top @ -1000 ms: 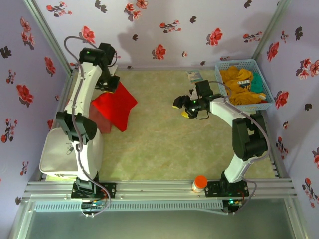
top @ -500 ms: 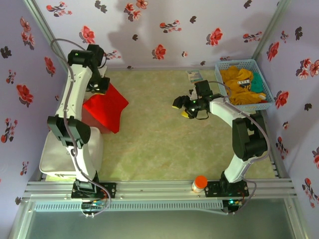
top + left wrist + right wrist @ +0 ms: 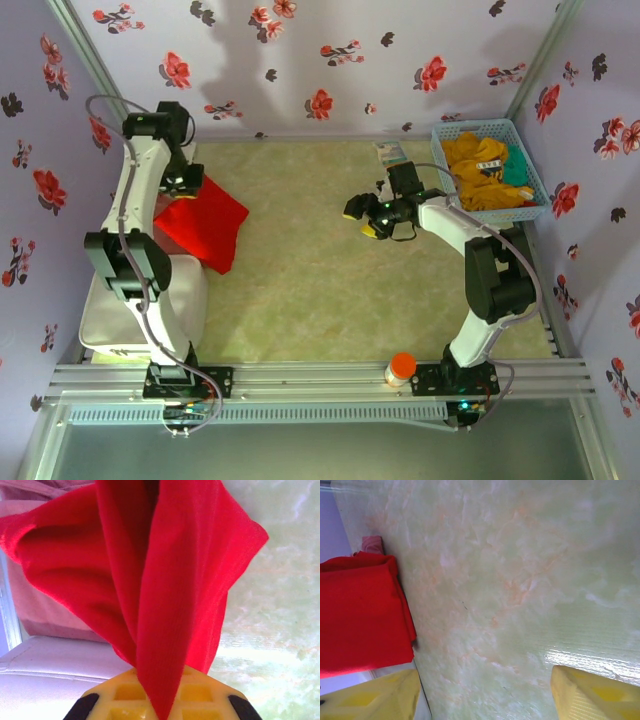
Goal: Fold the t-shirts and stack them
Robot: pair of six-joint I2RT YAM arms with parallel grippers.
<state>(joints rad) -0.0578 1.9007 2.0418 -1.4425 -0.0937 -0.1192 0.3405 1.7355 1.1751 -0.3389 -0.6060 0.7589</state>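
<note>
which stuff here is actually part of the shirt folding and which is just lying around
Job: red t-shirt, pinched in the shut left pincer; pink t-shirt below it.
Lying about: blue basket of cloth, orange-capped bottle, white bag, small packet by the far wall.

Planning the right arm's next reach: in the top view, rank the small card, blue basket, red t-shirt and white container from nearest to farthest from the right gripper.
From the right gripper:
1. Small card, just behind it near the back wall.
2. Blue basket, far right corner.
3. Red t-shirt, across the table on the left.
4. White container, near left corner.
</note>
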